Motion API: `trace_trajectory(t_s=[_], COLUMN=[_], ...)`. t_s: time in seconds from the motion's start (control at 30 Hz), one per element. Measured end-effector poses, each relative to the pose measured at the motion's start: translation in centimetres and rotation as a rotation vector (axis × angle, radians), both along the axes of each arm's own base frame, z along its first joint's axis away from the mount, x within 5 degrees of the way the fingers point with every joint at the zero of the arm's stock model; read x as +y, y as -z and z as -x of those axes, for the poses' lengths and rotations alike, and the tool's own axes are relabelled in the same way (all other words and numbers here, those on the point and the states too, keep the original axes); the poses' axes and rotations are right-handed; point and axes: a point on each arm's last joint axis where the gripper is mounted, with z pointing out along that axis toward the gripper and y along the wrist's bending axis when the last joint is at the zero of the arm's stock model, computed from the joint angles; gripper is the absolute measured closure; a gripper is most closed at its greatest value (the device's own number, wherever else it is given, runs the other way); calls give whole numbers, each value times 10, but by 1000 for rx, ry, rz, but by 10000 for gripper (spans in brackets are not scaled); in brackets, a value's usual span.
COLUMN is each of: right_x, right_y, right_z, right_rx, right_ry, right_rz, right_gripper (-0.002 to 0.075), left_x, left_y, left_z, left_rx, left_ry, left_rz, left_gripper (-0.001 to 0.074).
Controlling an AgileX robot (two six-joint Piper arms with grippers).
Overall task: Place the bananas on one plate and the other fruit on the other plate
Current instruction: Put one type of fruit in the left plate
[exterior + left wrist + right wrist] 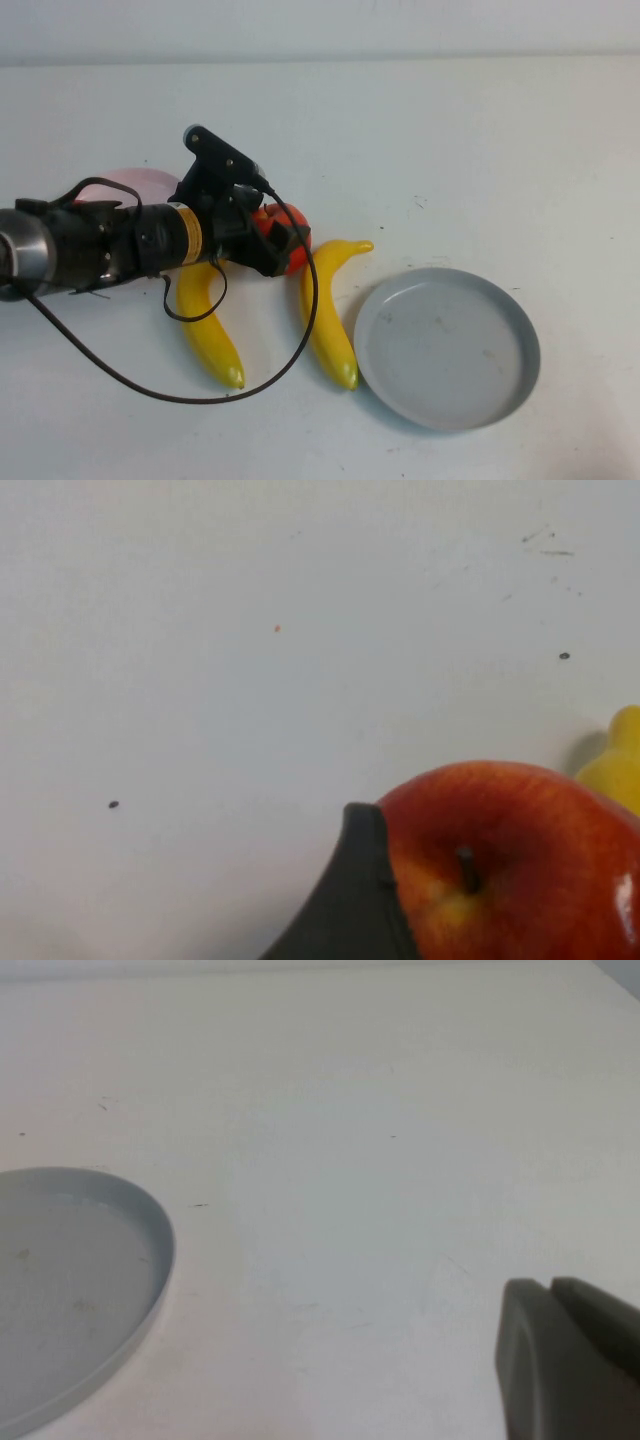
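My left gripper (pixel 283 247) reaches in from the left and is shut on a red apple (pixel 291 236), just left of the right-hand banana. In the left wrist view one dark finger (pixel 355 900) presses against the apple (pixel 510 860), stem up. Only this one apple shows. Two yellow bananas lie on the table, one (pixel 208 325) under the arm and one (pixel 330 312) beside the grey plate (pixel 447 400). The pale pink plate (pixel 145 184) is mostly hidden behind the arm. My right gripper (pixel 550 1295) is shut and empty, off the grey plate's (pixel 150 1290) side; it is out of the high view.
A black cable (pixel 300 330) loops from the left arm over the table and across the right-hand banana. A banana tip (pixel 622 765) shows beside the apple in the left wrist view. White table lies behind and to the right of the plates.
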Motion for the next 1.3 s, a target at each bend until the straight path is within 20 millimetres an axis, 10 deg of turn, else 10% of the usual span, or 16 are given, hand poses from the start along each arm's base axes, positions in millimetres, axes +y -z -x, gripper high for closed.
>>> trace_trajectory(t_s=[0.33, 0.93, 1.13, 1.3], right_x=[0, 0, 0, 0], right_y=[0, 0, 0, 0], right_z=[0, 0, 0, 0], right_rx=[0, 0, 0, 0], right_ry=[0, 0, 0, 0], right_rz=[0, 0, 0, 0], right_gripper=[744, 744, 744, 744], left_x=[-1, 2, 5, 13], left_y=[1, -10, -27, -54], left_z=[1, 3, 7, 6], left_rx=[-17, -66, -109, -131], left_ry=[36, 53, 42, -39], left_rz=[-15, -84, -85, -38], left_gripper=[386, 414, 670, 728])
